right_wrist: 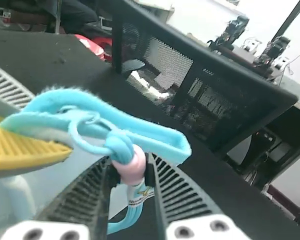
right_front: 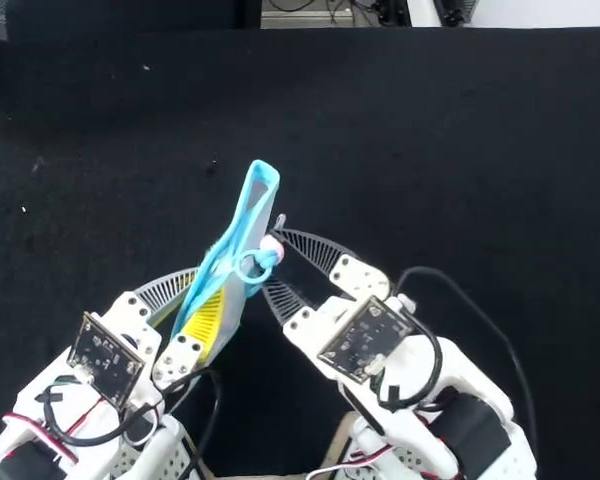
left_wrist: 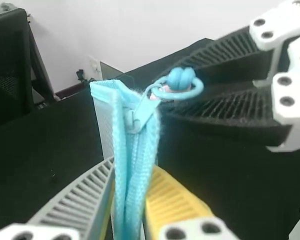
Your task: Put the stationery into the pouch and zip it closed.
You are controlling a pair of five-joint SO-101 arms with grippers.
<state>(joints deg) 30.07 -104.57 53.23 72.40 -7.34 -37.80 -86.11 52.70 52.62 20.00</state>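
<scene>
My right gripper (right_front: 275, 262) (right_wrist: 132, 172) is pinching narrow on the pink bead (right_front: 271, 244) (right_wrist: 133, 167) of the zip pull, just left of centre in the high view. The bead gives the black fingers more to bite on than the small slider would. The blue ring (right_front: 252, 265) (left_wrist: 177, 85) (right_wrist: 90, 132) is linking that bead to the slider.

My left gripper (right_front: 202, 300) (left_wrist: 132, 200), at lower left, is clamping the near end of the pouch (right_front: 250, 215) (left_wrist: 135, 150) (right_wrist: 155, 135) between its grey and yellow fingers. It is acting as the anchor, so a pull on the zip meets resistance and does not drag the whole pouch along.

The pouch is standing on edge, zip side up, slanting from the left gripper toward upper centre over the black table (right_front: 430, 150). The zip is looking closed on the near side of the slider, while the far end is gaping in a small loop, so I judge that part of the run is left. What is inside I cannot tell.
</scene>
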